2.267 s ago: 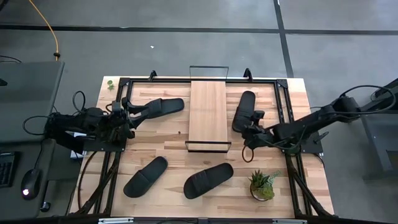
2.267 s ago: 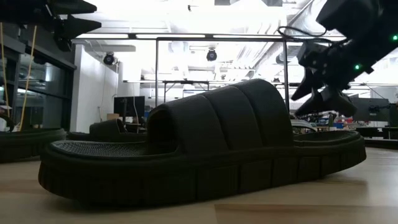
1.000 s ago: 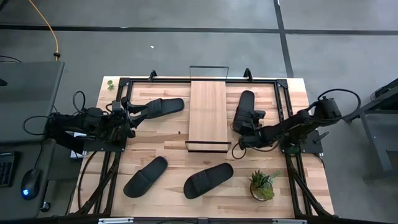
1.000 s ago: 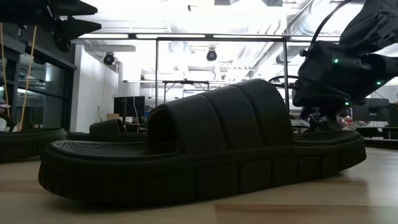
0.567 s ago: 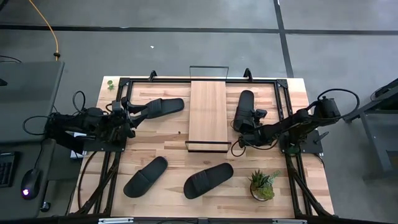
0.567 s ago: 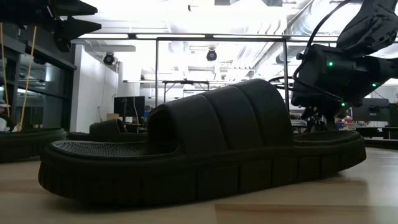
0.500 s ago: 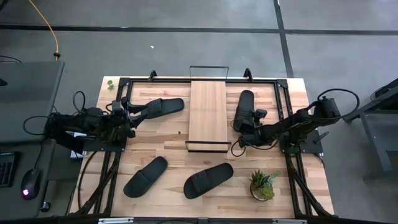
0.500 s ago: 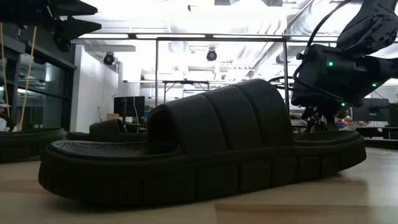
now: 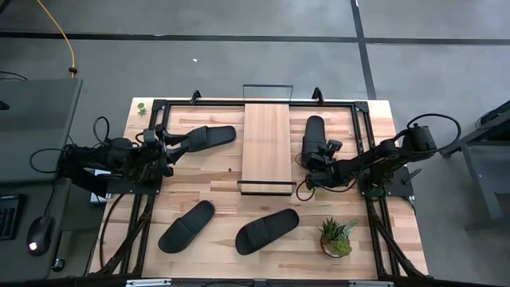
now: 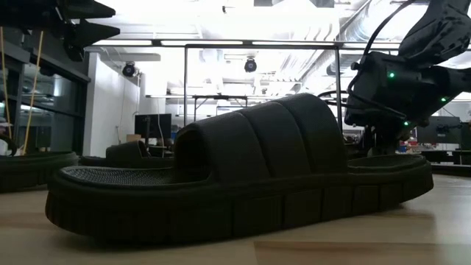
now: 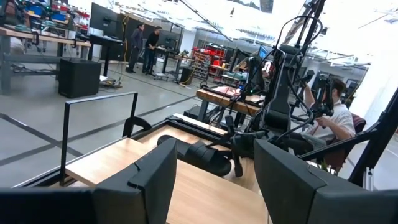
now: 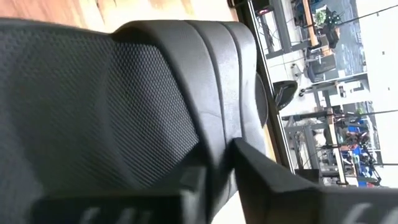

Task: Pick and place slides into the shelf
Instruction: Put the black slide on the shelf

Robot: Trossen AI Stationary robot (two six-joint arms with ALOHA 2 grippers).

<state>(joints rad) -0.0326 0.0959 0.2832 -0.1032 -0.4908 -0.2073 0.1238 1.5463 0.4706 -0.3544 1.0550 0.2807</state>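
Several black slides lie sole-down on the wooden table. One slide [image 9: 314, 137] is right of the shelf [image 9: 267, 147], a light-wood board with black wire rails at its short ends. Another slide [image 9: 204, 137] is left of the shelf. Two more slides [image 9: 186, 226] [image 9: 267, 230] lie toward the near edge, and the second [image 10: 243, 173] fills the low view. My right gripper [image 9: 314, 171] [image 12: 227, 180] is down at the near end of the right slide and shut on it. My left gripper [image 9: 170, 143] [image 11: 214, 186] hovers open and level at the table's left, holding nothing. My right gripper pinches the edge of the slide's ribbed strap [image 12: 205, 68]. One finger [image 12: 186, 190] lies on the textured footbed and the other [image 12: 273, 180] on the outside of the strap. The fingers slant down from the table's right. The slide rests on the table.
A small potted plant [image 9: 336, 237] stands near the right front corner, close to my right arm. Black frame bars [image 9: 151, 215] run along the table's left, right and far edges. Bare wood shows between the shelf and the two near slides.
My right gripper has moved down at the right slide's near end and has shut its fingers on the slide's strap. The slide still lies on the table.
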